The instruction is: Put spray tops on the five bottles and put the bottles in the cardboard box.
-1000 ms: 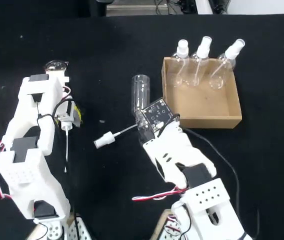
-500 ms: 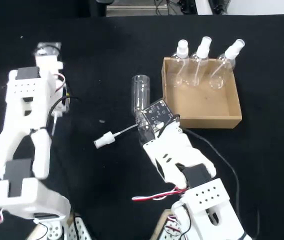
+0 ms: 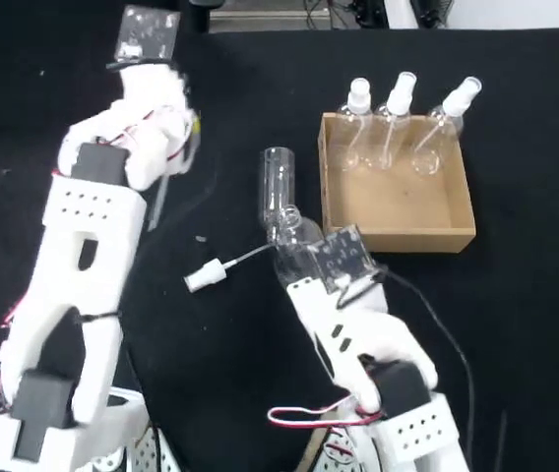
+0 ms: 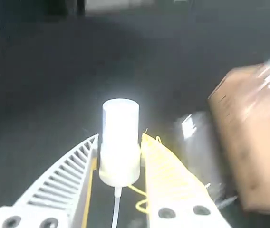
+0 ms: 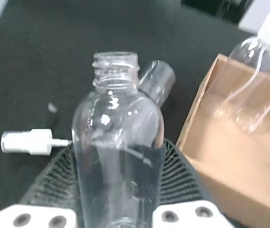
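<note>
- Black cloth (image 3: 516, 324) covers your table; the cardboard box (image 3: 398, 206) sits to the right with three capped bottles (image 3: 388, 123) leaning on its far wall, so I judge three of the five done.
- Your right gripper (image 5: 120, 166) is clamped round an uncapped bottle (image 5: 116, 118), neck up and threads bare, seemingly to receive a top.
- Your left gripper (image 4: 118, 161) pinches a spray top (image 4: 120, 137) between its fingers, dip tube hanging below, ready to drop into that neck; it is well apart from the bottle, over the table's far left.
- A second open bottle (image 3: 278, 177) lies just beside the box; a loose spray top (image 3: 206, 277) lies near it, both waiting.
- Since a second ago your left arm has risen and swung away with its top; your right wrist has tipped, bringing the bottle's neck up.
</note>
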`<action>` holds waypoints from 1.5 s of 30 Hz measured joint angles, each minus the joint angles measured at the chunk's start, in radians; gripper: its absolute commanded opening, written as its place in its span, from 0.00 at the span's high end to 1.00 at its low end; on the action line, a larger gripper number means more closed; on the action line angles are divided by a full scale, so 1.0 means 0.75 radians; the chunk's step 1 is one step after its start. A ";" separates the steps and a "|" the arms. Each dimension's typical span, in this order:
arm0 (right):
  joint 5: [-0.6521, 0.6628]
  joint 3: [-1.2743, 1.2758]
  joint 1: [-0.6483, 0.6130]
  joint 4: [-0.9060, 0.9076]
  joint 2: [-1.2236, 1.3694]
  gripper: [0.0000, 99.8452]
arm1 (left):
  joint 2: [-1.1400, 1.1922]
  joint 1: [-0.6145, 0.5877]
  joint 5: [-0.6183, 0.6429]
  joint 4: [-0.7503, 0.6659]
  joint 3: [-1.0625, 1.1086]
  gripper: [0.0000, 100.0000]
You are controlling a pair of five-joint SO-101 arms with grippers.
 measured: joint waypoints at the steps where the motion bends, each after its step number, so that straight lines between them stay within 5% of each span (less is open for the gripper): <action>1: -0.002 0.018 0.000 0.000 -0.053 0.99 | -0.031 0.016 0.057 -0.035 0.000 0.97; 12: -0.002 0.082 0.000 -0.002 -0.125 0.99 | -0.407 0.190 0.456 -0.119 0.000 0.97; 17: -0.002 0.082 0.000 -0.002 -0.125 0.99 | -0.487 0.321 0.473 -0.145 0.070 0.97; 26: -0.002 0.082 0.000 -0.002 -0.125 0.99 | -0.497 0.340 0.479 -0.501 0.393 0.97; 45: -0.002 0.082 0.000 -0.002 -0.125 0.99 | -0.497 0.432 0.481 -0.532 0.434 0.97</action>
